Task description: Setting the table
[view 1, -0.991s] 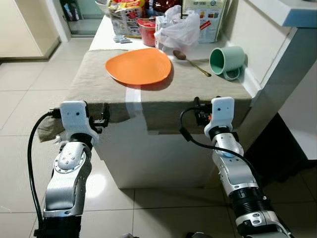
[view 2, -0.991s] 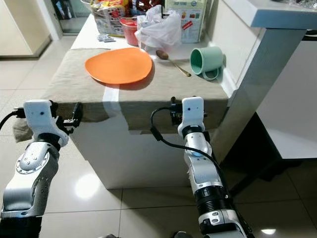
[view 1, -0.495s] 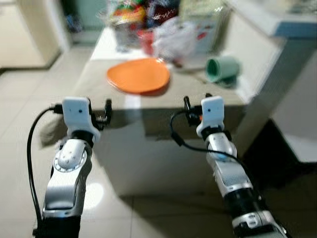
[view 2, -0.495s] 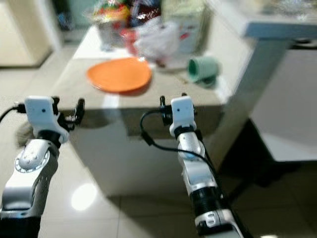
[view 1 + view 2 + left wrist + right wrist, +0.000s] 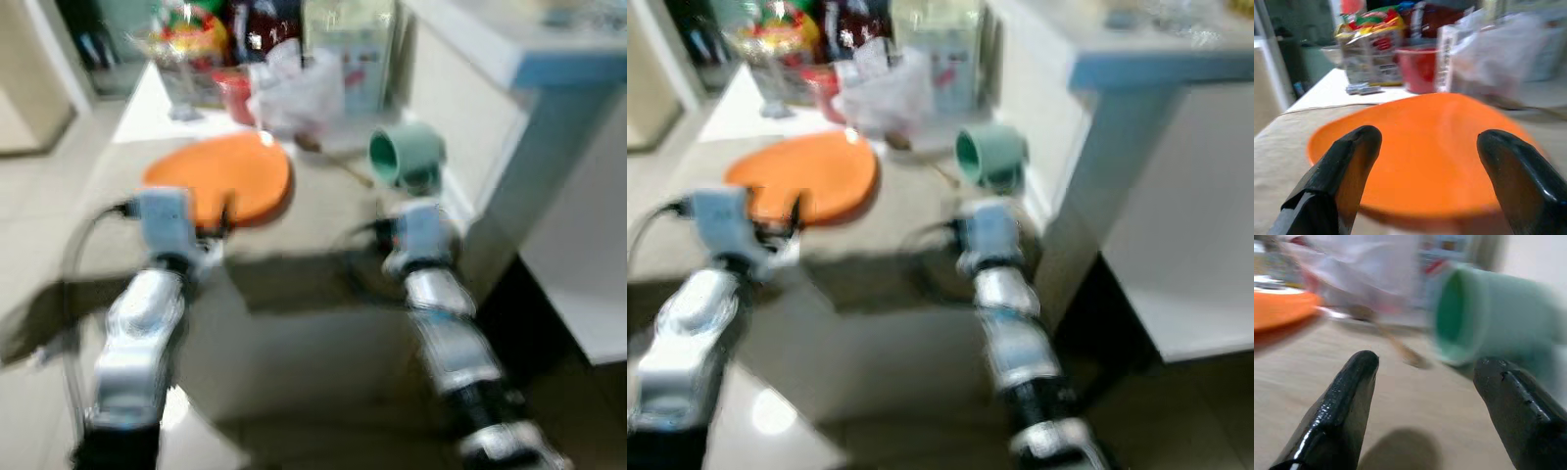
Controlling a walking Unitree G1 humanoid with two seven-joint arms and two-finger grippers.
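While both views from the head are blurred, the orange plate (image 5: 220, 186) lies on the cloth-covered desk (image 5: 323, 211) before the left gripper (image 5: 1422, 161), jaws apart. Nearby, the right gripper (image 5: 1425, 396), jaws apart and empty, faces a tipped green mug (image 5: 1488, 325) and spoon (image 5: 1386, 330).

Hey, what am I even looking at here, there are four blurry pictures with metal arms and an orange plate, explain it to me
This is a humanoid robot setting a table. Two pictures come from its head camera, looking down at its silver arms; they are blurred. The other two come from cameras on its wrists, looking along each gripper's two black fingers. On the cloth-covered table lie an orange plate, a spoon and a green mug tipped on its side, with packets and a plastic bag behind. The left gripper is open, facing the plate. The right gripper is open, facing the mug. Neither holds anything.
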